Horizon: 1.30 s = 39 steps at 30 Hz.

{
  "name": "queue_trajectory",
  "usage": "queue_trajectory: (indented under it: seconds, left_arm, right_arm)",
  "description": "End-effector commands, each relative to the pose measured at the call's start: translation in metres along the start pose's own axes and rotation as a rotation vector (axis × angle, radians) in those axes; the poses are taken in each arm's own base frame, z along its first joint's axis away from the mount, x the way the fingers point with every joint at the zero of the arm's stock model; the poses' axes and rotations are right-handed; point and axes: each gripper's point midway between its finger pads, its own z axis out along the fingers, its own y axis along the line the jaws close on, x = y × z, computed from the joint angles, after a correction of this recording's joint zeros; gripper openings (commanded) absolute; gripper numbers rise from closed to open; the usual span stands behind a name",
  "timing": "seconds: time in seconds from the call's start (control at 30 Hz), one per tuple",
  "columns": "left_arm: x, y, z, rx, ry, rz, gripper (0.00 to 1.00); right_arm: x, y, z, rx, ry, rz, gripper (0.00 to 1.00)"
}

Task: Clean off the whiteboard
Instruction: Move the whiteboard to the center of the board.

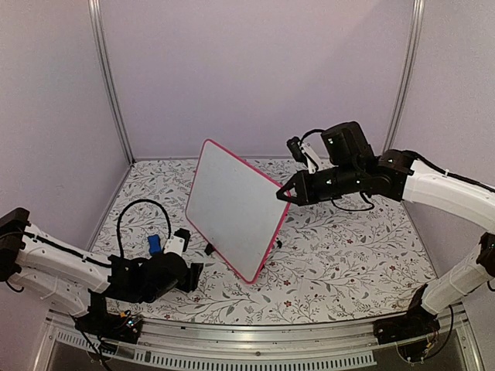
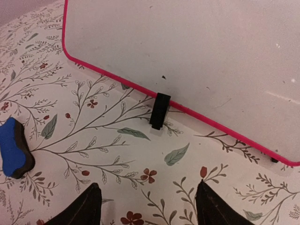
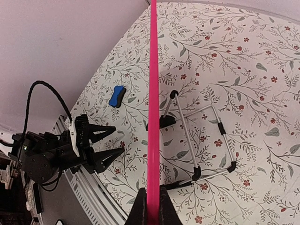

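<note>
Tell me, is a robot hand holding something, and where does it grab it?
The right hand pinches the whiteboard by its pink frame, at the board's edge. The left hand is open, holding nothing.

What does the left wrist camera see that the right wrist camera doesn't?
Only the left wrist view shows the whiteboard face-on: a flat white surface with no writing in view. Only the right wrist view shows the wire stand behind the board and the right gripper pinching the pink frame, which looks like a thin line from the side. Both show the blue eraser lying on the flowery tablecloth, a black foot under the board, and the left gripper, open.
</note>
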Motion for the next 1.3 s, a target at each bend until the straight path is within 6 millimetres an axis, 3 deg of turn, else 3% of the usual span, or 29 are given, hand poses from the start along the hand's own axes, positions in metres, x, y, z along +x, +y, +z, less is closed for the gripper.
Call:
queue_trajectory:
  seconds: [0.0,0.37,0.8,1.0,1.07,1.27]
  left_arm:
    - [-0.015,-0.009,-0.001,0.01,-0.058,0.008,0.68]
    - [-0.018,-0.012,-0.002,0.02,-0.067,0.006,0.67]
    - [-0.019,-0.02,-0.004,0.04,-0.076,0.004,0.67]
    - [-0.02,-0.022,-0.004,0.036,-0.078,0.007,0.67]
    - [-0.02,-0.024,-0.005,0.043,-0.08,0.007,0.67]
    - [-0.021,-0.033,-0.002,0.068,-0.084,0.026,0.67]
  right_arm:
    - [-0.05,0.026,-0.021,-0.093,-0.137,-0.036,0.0]
    - [-0.078,0.022,-0.032,-0.106,-0.156,0.016,0.0]
    - [-0.086,-0.001,-0.038,-0.088,-0.152,0.016,0.0]
    - [-0.056,-0.01,-0.026,-0.112,-0.113,0.005,0.0]
    - [-0.042,-0.014,-0.026,-0.122,-0.11,0.016,0.0]
    - [-0.025,-0.018,-0.033,-0.123,-0.114,0.029,0.0]
